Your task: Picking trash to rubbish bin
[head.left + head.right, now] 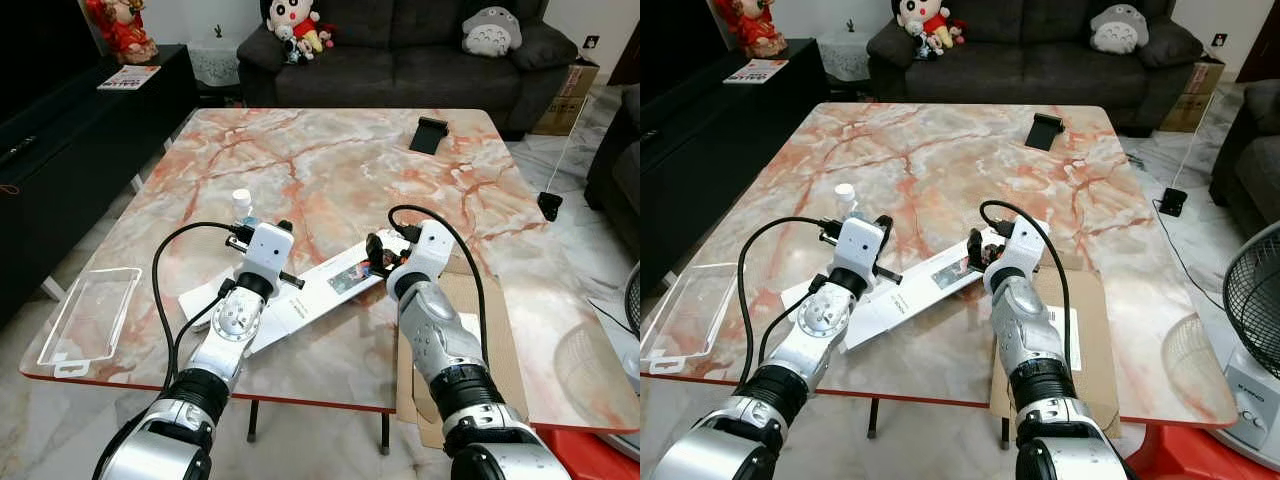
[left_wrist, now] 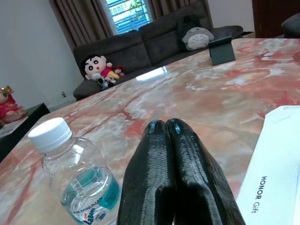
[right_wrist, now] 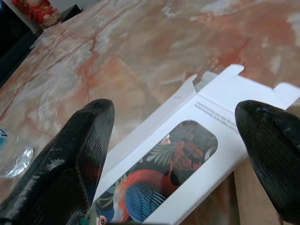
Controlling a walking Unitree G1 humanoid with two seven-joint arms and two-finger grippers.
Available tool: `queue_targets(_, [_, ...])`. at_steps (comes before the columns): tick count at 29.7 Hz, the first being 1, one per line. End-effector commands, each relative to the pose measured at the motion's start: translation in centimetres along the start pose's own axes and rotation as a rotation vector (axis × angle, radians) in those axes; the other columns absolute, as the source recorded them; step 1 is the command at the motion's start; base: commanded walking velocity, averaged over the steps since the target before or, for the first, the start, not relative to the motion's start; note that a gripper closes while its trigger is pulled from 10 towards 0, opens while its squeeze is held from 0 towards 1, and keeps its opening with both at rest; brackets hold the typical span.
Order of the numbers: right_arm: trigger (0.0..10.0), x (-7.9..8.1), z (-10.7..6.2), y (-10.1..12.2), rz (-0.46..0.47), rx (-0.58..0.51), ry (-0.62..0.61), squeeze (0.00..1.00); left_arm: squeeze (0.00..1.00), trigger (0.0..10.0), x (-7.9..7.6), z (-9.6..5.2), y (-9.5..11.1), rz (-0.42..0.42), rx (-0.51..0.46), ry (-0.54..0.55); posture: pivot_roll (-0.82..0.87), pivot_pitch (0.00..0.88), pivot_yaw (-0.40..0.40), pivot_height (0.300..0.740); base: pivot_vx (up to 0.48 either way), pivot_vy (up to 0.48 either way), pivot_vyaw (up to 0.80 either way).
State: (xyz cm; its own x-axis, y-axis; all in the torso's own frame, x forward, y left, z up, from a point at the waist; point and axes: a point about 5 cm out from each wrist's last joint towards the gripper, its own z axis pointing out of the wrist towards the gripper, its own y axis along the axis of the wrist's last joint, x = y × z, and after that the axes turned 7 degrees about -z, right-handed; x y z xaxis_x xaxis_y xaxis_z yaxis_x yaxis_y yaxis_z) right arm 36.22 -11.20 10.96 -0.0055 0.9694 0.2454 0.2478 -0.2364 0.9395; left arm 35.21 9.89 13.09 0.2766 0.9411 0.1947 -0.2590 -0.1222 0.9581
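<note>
The long flat white cardboard box [image 1: 300, 297] with a colourful bird print showing through its window lies near the front edge of the orange-veined marble worktop [image 1: 340, 160], not yet lifted. The right gripper [image 3: 173, 154] hovers over the printed end of that box with its jaws wide, one black finger on each side of the window, apparently not yet touching the card. The left gripper [image 2: 171, 173] has its jaws pressed together and holds nothing; it sits just beside the small clear plastic water bottle with a white cap [image 2: 77, 176], which stands upright next to the box's other end.

By my reading the task is at its start: nothing is in hand, and the rubbish bin cannot be made out. The box, the bottle and the clear plastic tray [image 1: 92, 312] at the worktop's left corner all remain to be collected. A flat brown cardboard sheet [image 1: 1080, 330] lies at the worktop's front edge under the right arm; whether it counts as trash I cannot tell.
</note>
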Motion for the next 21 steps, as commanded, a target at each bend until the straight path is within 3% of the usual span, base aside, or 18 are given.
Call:
queue_targets(1, [10.0, 0.3, 0.0, 0.8, -0.013, -0.019, -0.001, 0.00, 0.00, 10.0, 0.2, 0.6, 0.4, 0.019, 0.000, -0.016, -0.05, 0.013, 0.040, 0.740, 0.000, 0.000, 0.00])
queue_targets(11, [10.0, -0.8, -0.5, 1.3, -0.056, -0.025, -0.089, 0.00, 0.00, 10.0, -0.2, 0.7, 0.4, 0.014, 0.008, -0.038, -0.06, 0.015, 0.051, 0.740, 0.000, 0.000, 0.00])
queue_targets(16, [10.0, -2.8, -0.7, -0.3, -0.214, 0.022, -0.157, 0.00, 0.00, 10.0, -0.4, 0.8, 0.4, 0.016, 0.010, -0.047, -0.06, 0.014, 0.051, 0.740, 0.000, 0.000, 0.00])
queue_targets(21, [10.0, -3.1, -1.0, -2.1, -0.214, 0.104, -0.153, 0.00, 0.00, 10.0, -0.3, 0.8, 0.3, 0.014, 0.015, -0.038, -0.05, 0.015, 0.040, 0.740, 0.000, 0.000, 0.00])
